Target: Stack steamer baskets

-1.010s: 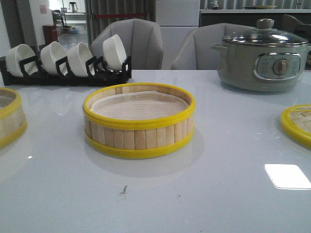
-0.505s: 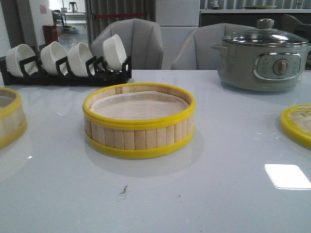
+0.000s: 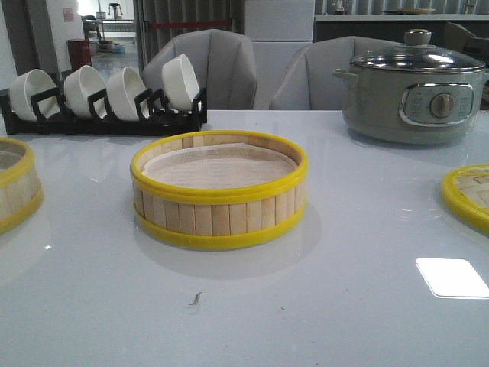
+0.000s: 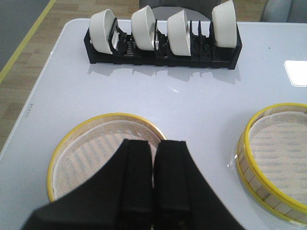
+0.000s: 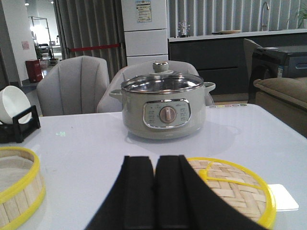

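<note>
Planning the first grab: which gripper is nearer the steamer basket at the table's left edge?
Left. The left gripper, shut, hovers over that left basket. The right gripper, also shut, hangs over the woven lid on the far side.

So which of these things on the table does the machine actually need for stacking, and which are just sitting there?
Needed:
- round bamboo-slat steamer basket with yellow rims, centre
- matching second steamer basket, far left

Just sitting there:
- flat woven bamboo lid with yellow rim
- grey-green electric pot with glass lid
- black rack of white bowls
</note>
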Available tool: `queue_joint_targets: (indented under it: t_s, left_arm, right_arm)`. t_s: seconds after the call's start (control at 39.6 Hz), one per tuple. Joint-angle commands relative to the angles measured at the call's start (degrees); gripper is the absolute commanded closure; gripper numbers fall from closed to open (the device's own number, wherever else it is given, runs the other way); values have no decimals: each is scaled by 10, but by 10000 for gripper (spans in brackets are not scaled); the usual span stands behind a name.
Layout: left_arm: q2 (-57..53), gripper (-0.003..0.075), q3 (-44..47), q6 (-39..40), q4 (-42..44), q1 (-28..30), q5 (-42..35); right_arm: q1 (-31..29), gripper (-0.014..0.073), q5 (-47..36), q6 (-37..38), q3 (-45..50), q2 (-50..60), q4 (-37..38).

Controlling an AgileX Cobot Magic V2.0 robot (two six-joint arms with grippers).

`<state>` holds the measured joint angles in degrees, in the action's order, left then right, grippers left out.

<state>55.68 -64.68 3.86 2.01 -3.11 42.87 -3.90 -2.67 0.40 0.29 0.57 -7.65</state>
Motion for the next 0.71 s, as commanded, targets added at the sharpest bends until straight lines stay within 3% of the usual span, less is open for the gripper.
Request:
queue_joint_targets:
  t_s: [0.0, 0.13, 0.3, 0.5, 0.68]
  left_arm:
    - [-5, 636, -20, 0, -3, -1, -39]
    - [-5, 636, -20, 0, 5, -1, -39]
    - [-5, 636, -20, 0, 5, -1, -39]
    - [-5, 636, -20, 0, 5, -1, -12]
    - [-5, 636, -20, 0, 5, -1, -4]
  right_arm:
    - [0, 538, -10, 11, -76, 7, 20]
    - [11, 538, 123, 10, -180, -57, 24]
    - [14, 538, 218, 8, -300, -231, 27]
    - [14, 538, 256, 8, -399, -366, 27]
    - [14, 538, 239, 8, -416, -385, 18]
